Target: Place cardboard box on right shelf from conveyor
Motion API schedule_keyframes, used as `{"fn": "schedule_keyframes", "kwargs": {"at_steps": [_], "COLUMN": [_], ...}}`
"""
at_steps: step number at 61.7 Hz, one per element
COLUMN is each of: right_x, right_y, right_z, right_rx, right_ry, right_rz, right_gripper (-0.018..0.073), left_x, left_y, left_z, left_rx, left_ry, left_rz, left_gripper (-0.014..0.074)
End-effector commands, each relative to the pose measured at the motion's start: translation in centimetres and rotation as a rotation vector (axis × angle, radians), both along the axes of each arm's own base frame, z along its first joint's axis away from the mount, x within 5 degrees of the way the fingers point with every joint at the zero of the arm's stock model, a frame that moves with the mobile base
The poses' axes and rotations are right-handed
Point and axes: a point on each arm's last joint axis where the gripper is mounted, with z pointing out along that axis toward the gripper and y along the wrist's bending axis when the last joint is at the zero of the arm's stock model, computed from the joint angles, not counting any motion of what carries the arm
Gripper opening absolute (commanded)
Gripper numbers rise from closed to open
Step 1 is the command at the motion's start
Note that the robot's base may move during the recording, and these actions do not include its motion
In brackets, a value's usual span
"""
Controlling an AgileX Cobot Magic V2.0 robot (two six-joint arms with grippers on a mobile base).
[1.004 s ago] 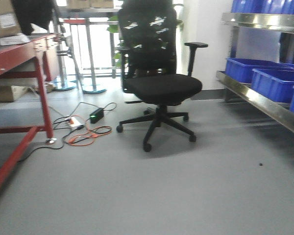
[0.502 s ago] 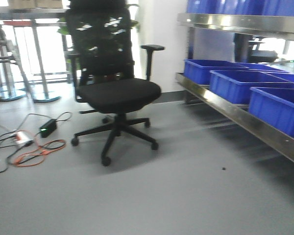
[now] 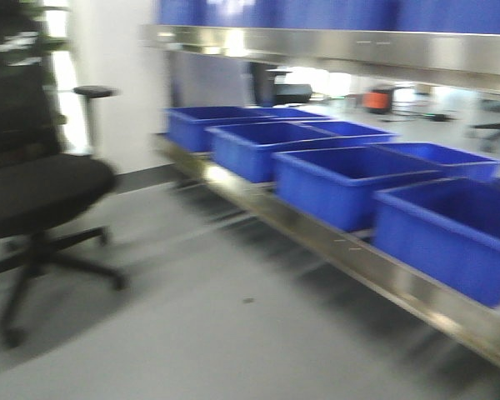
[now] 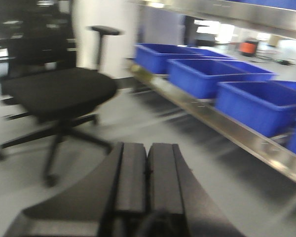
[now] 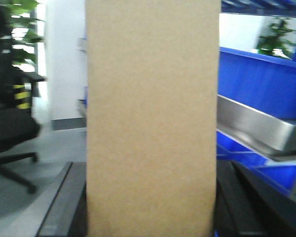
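The cardboard box [image 5: 153, 118], plain tan and upright, fills the middle of the right wrist view. My right gripper [image 5: 152, 197] is shut on it, a dark finger [image 5: 71, 202] pressing each side. My left gripper [image 4: 148, 163] is shut with nothing in it, pads touching, and it hangs above the grey floor. Steel shelving [image 3: 383, 271] runs along the right of the front view. I cannot tell which part of it is the right shelf. The conveyor is out of view. Neither gripper shows in the front view.
Several blue bins [image 3: 333, 179] stand in a row on the low steel shelf, under an upper steel shelf [image 3: 333, 50]. A black office chair [image 3: 33, 192] stands on the grey floor at the left. In the right wrist view a steel shelf edge [image 5: 256, 126] lies close by.
The front view has swung to the right: the chair slid from the centre to the left edge, the red table left the frame, and the shelving with blue bins now fills the right half.
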Motion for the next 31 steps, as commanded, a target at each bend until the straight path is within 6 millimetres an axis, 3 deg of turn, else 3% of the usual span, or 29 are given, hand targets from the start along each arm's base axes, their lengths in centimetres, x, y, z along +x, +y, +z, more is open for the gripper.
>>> {"fn": "schedule_keyframes", "kwargs": {"at_steps": [1, 31], "right_x": [-0.27, -0.27], "right_y": [-0.15, -0.15], "right_z": [1.87, 1.87], "right_rx": [-0.004, -0.004], "right_ry": [-0.130, -0.130], "right_rz": [-0.020, -0.020], "right_gripper": [0.0029, 0.0029], "left_x": [-0.06, -0.06], "left_y": [0.08, 0.08], "left_z": [0.87, 0.87], "left_rx": [-0.010, -0.010], "left_ry": [-0.091, -0.091], "left_rz": [0.010, 0.010], "left_gripper": [-0.0119, -0.0119]}}
